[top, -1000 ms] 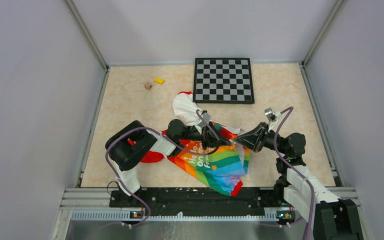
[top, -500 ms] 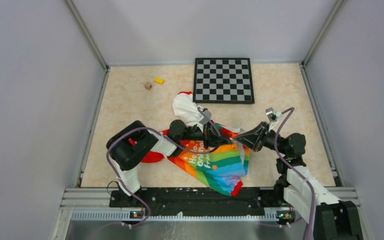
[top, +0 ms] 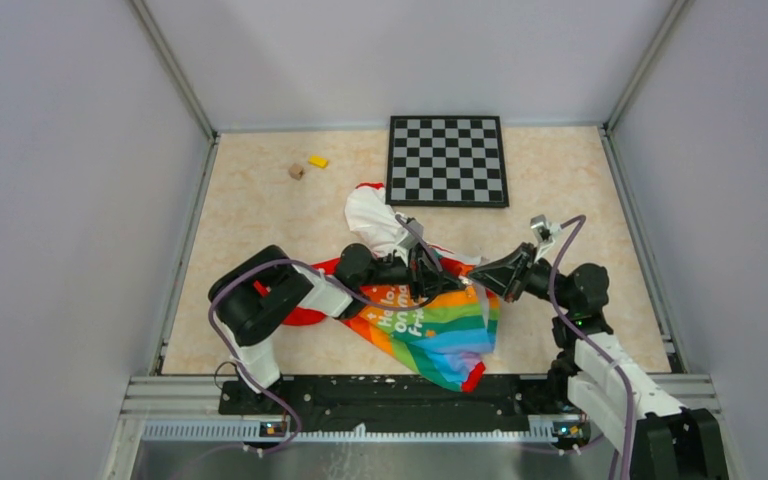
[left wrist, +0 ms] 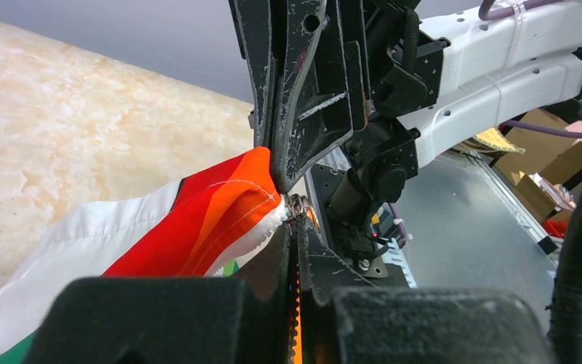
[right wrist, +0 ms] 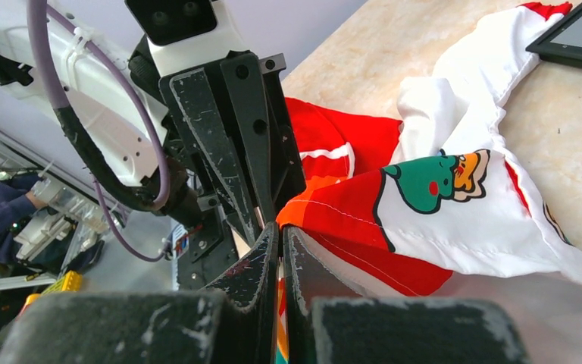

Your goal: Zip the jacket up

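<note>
The jacket (top: 430,330) lies crumpled mid-table, rainbow panel toward me, white upper and red sleeves behind. Both grippers meet at its raised right edge. My left gripper (top: 448,281) comes in from the left. In the left wrist view the left gripper (left wrist: 297,224) is shut on the zipper tape, a thin slit showing black teeth, with the metal slider (left wrist: 296,206) at its tips. My right gripper (top: 474,282) comes in from the right. In the right wrist view the right gripper (right wrist: 280,231) is shut on the orange-red hem (right wrist: 348,205). Its fingers (left wrist: 303,98) pinch that hem just above the slider.
A black-and-grey checkerboard (top: 447,160) lies at the back, just beyond the jacket's white collar. A yellow block (top: 317,161) and a tan cube (top: 296,171) sit at the back left. Grey walls close in the table on three sides.
The left gripper has stayed in about the same place at the jacket's edge, close to the right gripper. The right arm has shifted slightly and still holds the hem.
</note>
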You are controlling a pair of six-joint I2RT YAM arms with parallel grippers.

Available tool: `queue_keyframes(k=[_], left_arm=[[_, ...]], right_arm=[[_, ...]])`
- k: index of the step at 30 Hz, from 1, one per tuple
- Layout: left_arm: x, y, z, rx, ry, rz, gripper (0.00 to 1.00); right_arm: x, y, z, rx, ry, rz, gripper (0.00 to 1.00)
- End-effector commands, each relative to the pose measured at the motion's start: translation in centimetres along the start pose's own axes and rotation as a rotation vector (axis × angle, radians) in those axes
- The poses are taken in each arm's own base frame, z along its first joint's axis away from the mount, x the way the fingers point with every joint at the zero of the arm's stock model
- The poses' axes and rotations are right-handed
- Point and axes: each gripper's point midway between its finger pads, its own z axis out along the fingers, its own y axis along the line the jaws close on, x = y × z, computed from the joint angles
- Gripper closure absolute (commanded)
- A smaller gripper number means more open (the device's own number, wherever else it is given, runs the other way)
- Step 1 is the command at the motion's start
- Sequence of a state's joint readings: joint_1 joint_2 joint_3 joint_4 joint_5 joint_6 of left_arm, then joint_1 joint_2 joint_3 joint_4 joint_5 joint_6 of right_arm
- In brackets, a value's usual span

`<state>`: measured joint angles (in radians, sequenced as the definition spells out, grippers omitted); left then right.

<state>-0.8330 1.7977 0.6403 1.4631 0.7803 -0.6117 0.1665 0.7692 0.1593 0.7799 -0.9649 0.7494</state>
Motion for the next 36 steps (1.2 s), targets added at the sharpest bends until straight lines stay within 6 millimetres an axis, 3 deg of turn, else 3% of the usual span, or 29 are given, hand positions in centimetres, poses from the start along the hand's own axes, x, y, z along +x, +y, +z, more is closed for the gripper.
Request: queue_keyframes(k=[1, 5, 9, 19, 22, 27, 32, 36], left_arm=[[-6.3, -1.1, 0.6, 0.021, -0.201, 0.111, 0.96], [-6.8, -0.3, 1.1, 0.005, -0.234, 0.061, 1.0], [-6.2, 0.5, 1.2, -0.026, -0.212, 0.051, 0.95], [-5.0, 0.8, -1.6, -0.05, -0.123, 0.077, 0.53], [-4.3, 0.9, -2.1, -0.046, -0.094, 0.085, 0.45], [-3.3, 0.7, -2.4, -0.024, -0.052, 0.097, 0.41], [-1.0, -0.2, -2.7, 0.068, 0.041, 0.098, 0.39], [0.2, 0.5, -2.5, 0.07, 0.083, 0.072, 0.4]], right_arm=[[1.2, 1.3, 0.1, -0.068, 0.075, 0.011, 1.0], [1.5, 1.4, 0.2, -0.077, 0.088, 0.026, 1.0], [1.3, 1.4, 0.3, -0.074, 0.085, 0.032, 1.0], [1.1, 0.8, 0.4, -0.042, 0.081, 0.028, 1.0], [1.1, 0.9, 0.4, -0.047, 0.082, 0.025, 1.0], [1.1, 0.9, 0.4, -0.046, 0.082, 0.025, 1.0], [1.1, 0.9, 0.4, -0.048, 0.083, 0.025, 1.0], [1.1, 1.0, 0.4, -0.05, 0.083, 0.021, 1.0]])
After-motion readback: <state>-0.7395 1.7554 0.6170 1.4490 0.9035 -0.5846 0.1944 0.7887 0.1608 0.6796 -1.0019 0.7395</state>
